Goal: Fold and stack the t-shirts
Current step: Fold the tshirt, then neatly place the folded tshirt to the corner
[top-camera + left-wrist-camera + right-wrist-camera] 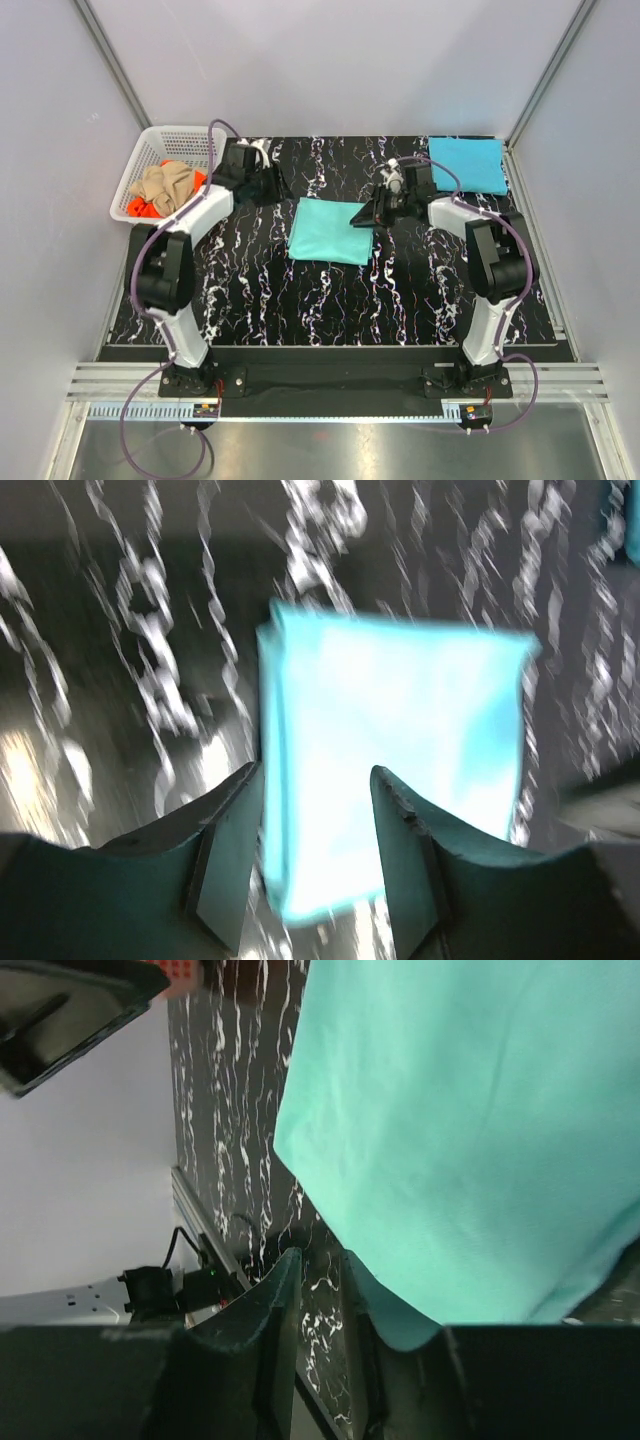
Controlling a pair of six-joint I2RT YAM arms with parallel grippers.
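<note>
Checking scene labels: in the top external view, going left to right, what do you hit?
White basket (tan t-shirt and orange t-shirt inside) → folded mint-teal t-shirt → folded sky-blue t-shirt.

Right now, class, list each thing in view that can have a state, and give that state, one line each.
Mint shirt: folded flat.
Blue shirt: folded flat, far right.
Tan shirt: crumpled in the basket.
Orange shirt: crumpled, under the tan shirt.
Basket: upright, holding two shirts.
Left hand: open, empty.
Right hand: slightly open, empty, at the mint shirt's edge.
</note>
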